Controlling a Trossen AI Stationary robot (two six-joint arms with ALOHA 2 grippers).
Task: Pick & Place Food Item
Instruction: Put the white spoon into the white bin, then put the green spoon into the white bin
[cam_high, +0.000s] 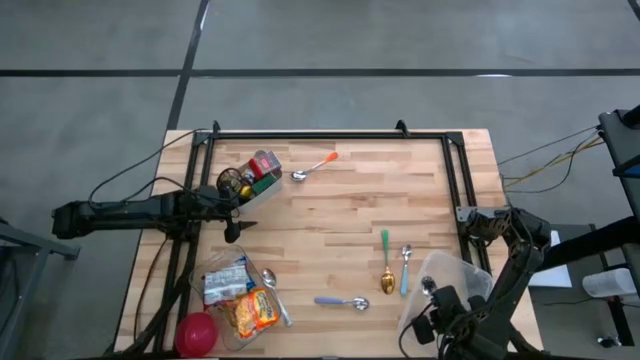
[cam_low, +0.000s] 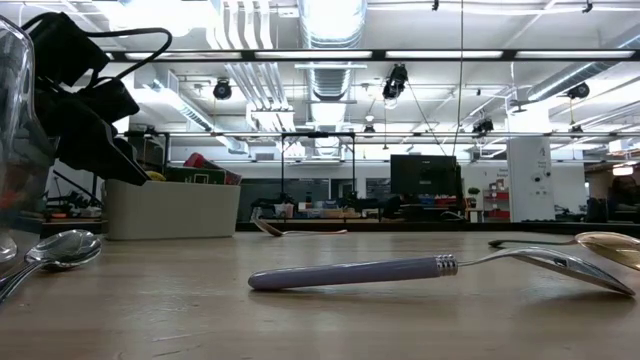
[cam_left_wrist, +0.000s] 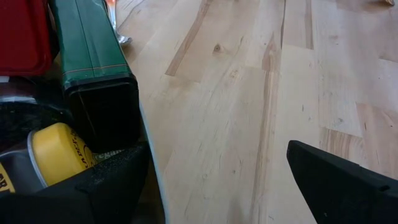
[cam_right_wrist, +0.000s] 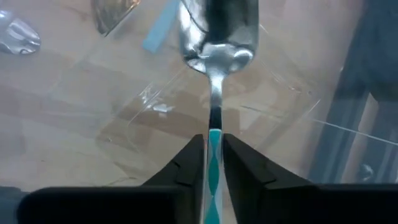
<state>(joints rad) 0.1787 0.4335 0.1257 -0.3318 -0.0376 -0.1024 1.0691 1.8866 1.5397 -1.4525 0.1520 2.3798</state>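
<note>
One thin grip, lower right of high view: teal-handled spoon (cam_right_wrist: 217, 37) pinched by its narrow handle in right end effector (cam_right_wrist: 214, 155), over clear tub (cam_high: 455, 275). Could twist loose, land outside on desk (cam_high: 350, 230). Left end effector (cam_left_wrist: 211, 155) spread, waiting beside white bin (cam_high: 262, 192), upper left.

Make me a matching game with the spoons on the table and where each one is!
Things:
1. orange-handled spoon
2. purple-handled spoon
3. green-handled spoon
4. teal-handled spoon

Places:
A. lying near the front edge, right of the food packets
B. between the fingers of the right hand, over the clear container
C. beside a light-blue-handled spoon, gold bowl toward the front
D. at the back, just right of the white bin of food

Pairs: 1-D, 2-A, 3-C, 4-B
</note>
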